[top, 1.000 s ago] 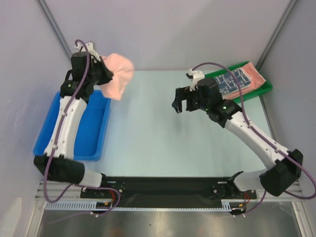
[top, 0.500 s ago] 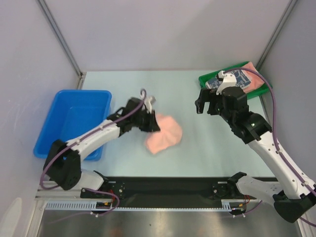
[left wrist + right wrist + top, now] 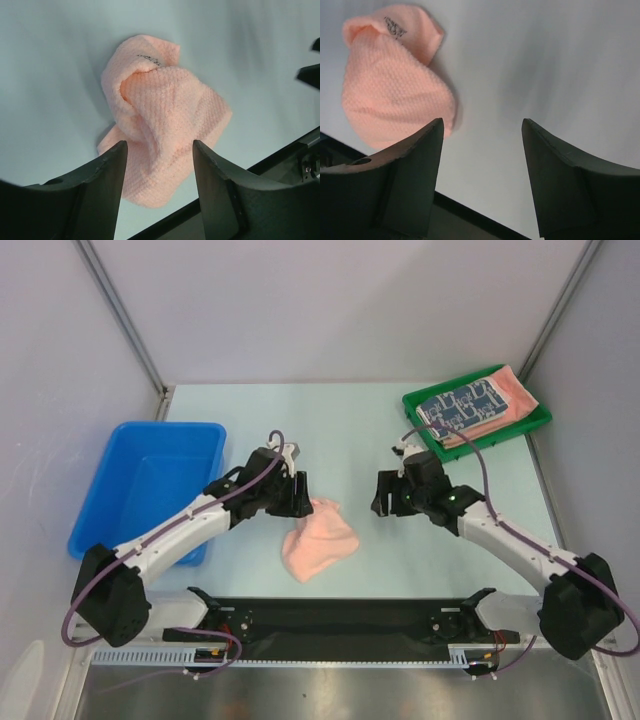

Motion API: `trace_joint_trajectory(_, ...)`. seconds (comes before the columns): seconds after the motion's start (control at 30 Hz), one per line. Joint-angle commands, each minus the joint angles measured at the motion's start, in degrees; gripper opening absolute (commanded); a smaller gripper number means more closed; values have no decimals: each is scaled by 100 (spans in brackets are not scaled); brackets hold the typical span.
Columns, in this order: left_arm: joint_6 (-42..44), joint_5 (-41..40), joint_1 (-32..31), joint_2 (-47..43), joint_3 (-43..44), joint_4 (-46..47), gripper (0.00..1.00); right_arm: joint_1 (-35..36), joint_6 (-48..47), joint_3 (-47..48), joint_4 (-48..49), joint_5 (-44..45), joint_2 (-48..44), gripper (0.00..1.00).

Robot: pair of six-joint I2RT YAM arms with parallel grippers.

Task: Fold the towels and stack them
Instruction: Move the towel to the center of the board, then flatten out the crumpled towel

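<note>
A crumpled salmon-pink towel point(image 3: 320, 538) lies loose on the table near the front edge; it also shows in the left wrist view point(image 3: 160, 107) and the right wrist view point(image 3: 395, 85). My left gripper point(image 3: 303, 500) hovers just above its back-left edge, open, and the cloth lies below the fingers point(image 3: 159, 147), free of them. My right gripper point(image 3: 384, 502) stands open a little to the towel's right with only bare table between its fingers point(image 3: 482, 125). A dark blue white-patterned towel point(image 3: 460, 402) lies folded on top of a folded pink towel point(image 3: 515, 390).
The green tray point(image 3: 412, 412) holding the folded stack sits at the back right corner. A blue bin point(image 3: 150, 490) stands at the left, beside my left arm. The black base rail point(image 3: 340, 615) runs along the near edge just in front of the towel.
My left arm carried the pink towel from above the bin down to the table's middle and let it go. My right gripper swung left and down toward the towel, its jaws narrowing somewhat.
</note>
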Motion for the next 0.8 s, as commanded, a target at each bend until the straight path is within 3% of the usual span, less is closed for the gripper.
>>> trace_joint_trajectory(0.0,-90,-126,22,-243,-168,34,60,240,462,-467,1273,-985,418,67)
trace_joint_trajectory(0.13,-195,-169,31,-78,-581,193,60,310,375,-883,2572,-1609,919,65)
trace_joint_trajectory(0.3,-440,656,22,231,-811,1018,54,293,418,-716,2725,-2181,1833,65)
trace_joint_trajectory(0.37,-494,692,22,397,-785,1072,44,310,524,-760,2873,-2243,2080,63)
trace_joint_trajectory(0.4,-477,683,22,450,-750,1064,26,310,585,-812,2987,-2339,2107,60)
trace_joint_trajectory(0.5,-415,569,31,679,-478,959,6,302,866,-883,3392,-2332,2151,50)
trace_joint_trajectory(0.57,-310,525,31,897,-118,879,0,275,955,-700,3323,-2209,2247,33)
trace_joint_trajectory(0.67,-170,542,57,1232,619,643,1,-5,929,-287,3042,-2287,2143,3)
trace_joint_trajectory(0.77,-90,736,75,1733,1700,240,0,-304,553,240,2105,-2131,1557,0)
